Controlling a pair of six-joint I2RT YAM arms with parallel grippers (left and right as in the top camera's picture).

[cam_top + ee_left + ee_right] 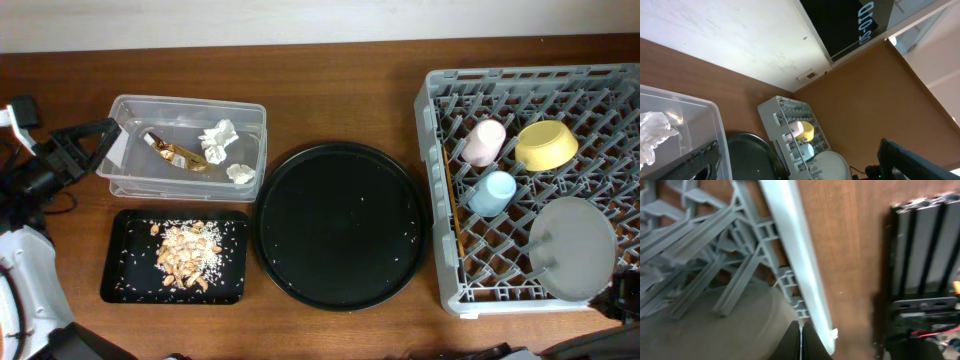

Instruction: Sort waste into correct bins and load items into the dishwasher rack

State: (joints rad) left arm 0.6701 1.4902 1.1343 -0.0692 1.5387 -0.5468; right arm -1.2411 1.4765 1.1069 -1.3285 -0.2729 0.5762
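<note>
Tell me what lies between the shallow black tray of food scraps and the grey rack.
The large round black tray lies there, as the overhead view shows.

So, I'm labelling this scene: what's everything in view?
tub: one, clear, far left
tissue balls: two, white, in tub
wrapper: one, gold-brown, in tub
rectangular tray: one, black, near left
food scraps: one heap, beige, on rectangular tray
round tray: one, black, centre
rack: one, grey, right
pink cup: one, pink, in rack
blue cup: one, blue, in rack
bowl: one, yellow, in rack
plate: one, pale, in rack
chopsticks: count unclear, wooden, rack's left side
left gripper: one, black, open by tub
right gripper: one, black, shut by plate
</note>
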